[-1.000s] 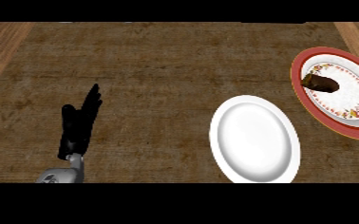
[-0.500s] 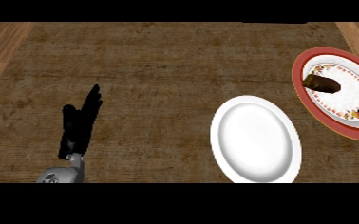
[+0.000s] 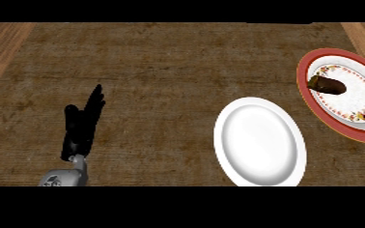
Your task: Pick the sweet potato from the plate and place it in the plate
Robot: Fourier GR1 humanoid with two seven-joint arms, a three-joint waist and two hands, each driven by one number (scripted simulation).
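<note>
I see the dark brown sweet potato (image 3: 328, 84) on the red-rimmed floral plate (image 3: 308, 92) at 3 o'clock, beside the plain white plate (image 3: 260, 144). Left hand (image 3: 80, 125) rests at 8 o'clock, fingers straight, empty. Right hand absent. Risk: potato rolls when grasped; plates nearly touch, a bump could shift either on the brown wooden desk (image 3: 164, 72).

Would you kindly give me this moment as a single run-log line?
left hand: open, resting lower left | right hand: not in view | sweet potato: on red-rimmed plate | white plate: bare | step: pick not started
</note>
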